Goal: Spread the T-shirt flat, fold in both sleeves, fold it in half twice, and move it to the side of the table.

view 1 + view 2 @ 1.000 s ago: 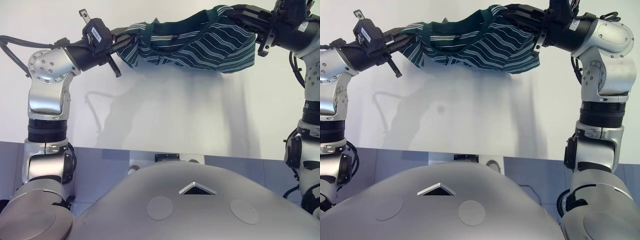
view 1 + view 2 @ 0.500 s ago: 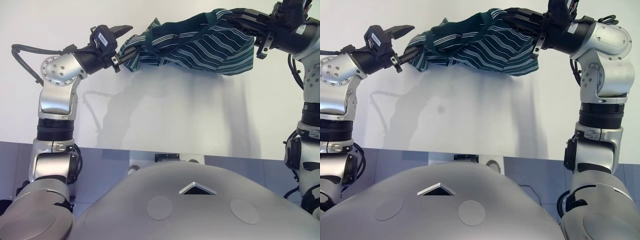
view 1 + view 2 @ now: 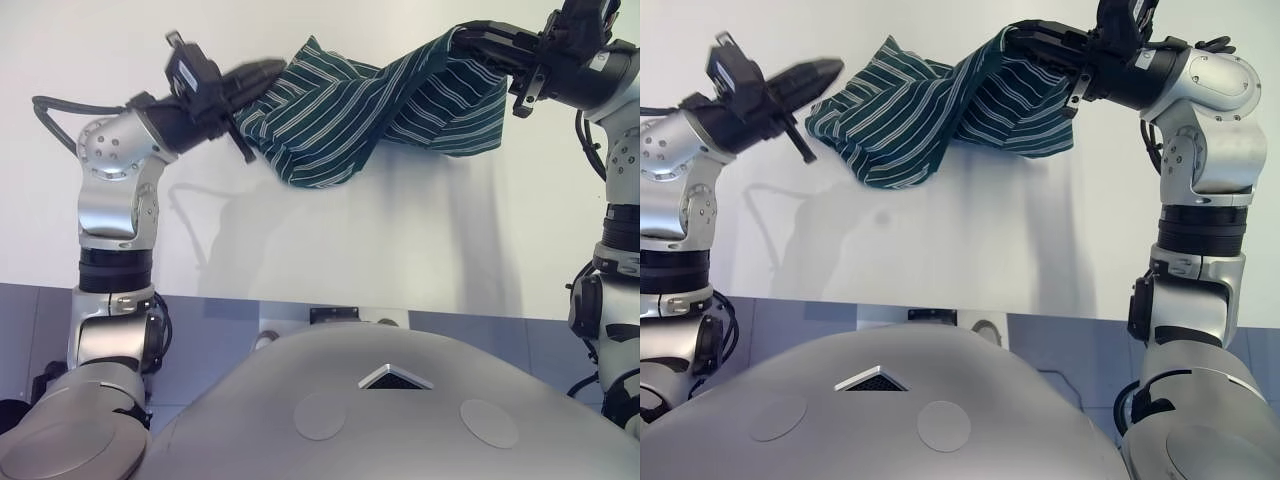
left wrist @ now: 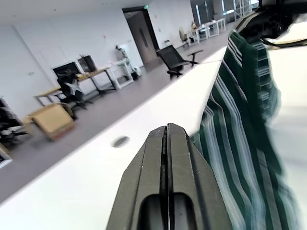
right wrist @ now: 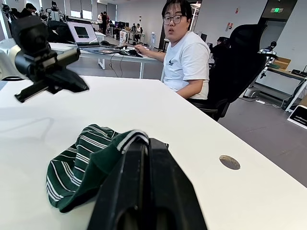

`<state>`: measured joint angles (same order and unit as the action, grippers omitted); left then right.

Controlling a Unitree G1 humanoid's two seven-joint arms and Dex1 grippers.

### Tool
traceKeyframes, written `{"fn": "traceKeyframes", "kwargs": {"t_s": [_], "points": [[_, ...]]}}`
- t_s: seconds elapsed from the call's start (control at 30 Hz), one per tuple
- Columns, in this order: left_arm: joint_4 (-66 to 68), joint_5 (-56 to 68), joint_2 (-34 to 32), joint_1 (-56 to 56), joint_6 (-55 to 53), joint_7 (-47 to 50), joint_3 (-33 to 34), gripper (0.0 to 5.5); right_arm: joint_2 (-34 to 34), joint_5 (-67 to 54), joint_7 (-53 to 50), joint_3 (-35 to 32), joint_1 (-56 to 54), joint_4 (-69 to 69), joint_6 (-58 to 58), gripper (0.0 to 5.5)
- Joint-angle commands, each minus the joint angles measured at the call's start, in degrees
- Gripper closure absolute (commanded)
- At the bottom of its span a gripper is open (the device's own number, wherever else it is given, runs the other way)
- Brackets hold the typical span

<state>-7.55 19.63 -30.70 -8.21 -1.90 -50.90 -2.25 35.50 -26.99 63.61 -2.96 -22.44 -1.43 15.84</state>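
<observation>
Two grippers over the table [image 3: 350,250]: the right gripper [image 3: 472,42] clamps one end of the hanging T-shirt [image 3: 330,125], the left gripper [image 3: 268,68], jaws pressed together on nothing, sits just beside it.

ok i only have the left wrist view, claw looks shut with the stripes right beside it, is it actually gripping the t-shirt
observer: no. The right wrist view shows the left claw shut on nothing, apart from the T-shirt.
operator: so whats holding it up
observer: the right claw is shut on one end. The rest droops toward the table.
operator: is it spread at all
observer: no. From the head views it hangs bunched and twisted, with no sleeve laid out.
</observation>
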Motion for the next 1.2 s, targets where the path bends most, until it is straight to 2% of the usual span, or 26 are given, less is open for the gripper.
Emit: {"fn": "traceKeyframes", "kwargs": {"t_s": [0.03,0.13,0.23,0.4,0.6,0.77,0.83,0.87,0.93,0.97,1.03,1.1,1.2], "points": [[-7.13,-2.35,-1.51,4.95,-2.6,-2.57,-6.63,5.31,0.2,0.43,0.09,0.37,-0.29,0.38,-0.07,5.5],[-10.4,-12.27,-1.63,8.05,-1.01,-1.31,-16.11,4.7,-0.04,0.75,-0.22,0.69,0.01,0.25,-0.18,5.5],[-7.31,-21.67,-0.23,7.28,0.51,3.08,-20.9,4.38,-0.06,0.77,-0.3,0.92,0.17,0.19,-0.19,5.5],[-0.49,-32.59,0.14,5.24,3.7,8.99,-24.13,4.38,-0.14,0.89,-0.28,1.24,0.58,0.12,-0.46,5.5],[5.52,-38.09,-1.86,4.68,8.48,9.91,-25.9,4.38,-0.03,1.1,-0.27,1.22,0.86,-0.04,-0.88,5.5],[8.49,-38.08,-1.99,4.59,11.36,9.9,-26.15,5.49,0.04,1.16,-0.22,1.24,0.94,-0.09,-1.1,5.5],[7.18,-31.99,-0.82,5.33,11.27,8.47,-23.97,5.49,0.02,0.89,-0.16,1.08,0.73,-0.02,-1.02,5.5],[4.28,-24.02,0.1,5.43,9.5,6.99,-20.03,5.49,0.23,0.0,-0.1,0.34,0.32,0.43,-0.49,5.5],[0.0,-6.46,0.61,1.19,5.0,6.25,-7.0,5.49,1.24,-1.35,-0.32,-1.59,-1.44,1.18,0.21,5.5],[0.71,0.12,-1.4,-4.44,3.16,5.6,0.0,5.49,2.05,-1.33,-0.77,-2.52,-3.54,1.08,0.31,5.5],[6.8,4.32,-6.1,-16.35,1.9,4.16,7.68,5.49,2.93,0.64,-1.93,-3.1,-9.27,-1.4,-1.0,5.5],[14.8,0.7,-9.98,-25.72,4.29,1.94,8.36,5.49,3.6,6.02,-4.02,-0.97,-17.29,-7.73,-3.57,5.5],[31.18,-6.61,-12.01,-42.8,10.54,-1.12,5.02,5.49,3.29,15.98,-6.72,3.81,-33.22,-23.27,-10.23,5.5]]}}
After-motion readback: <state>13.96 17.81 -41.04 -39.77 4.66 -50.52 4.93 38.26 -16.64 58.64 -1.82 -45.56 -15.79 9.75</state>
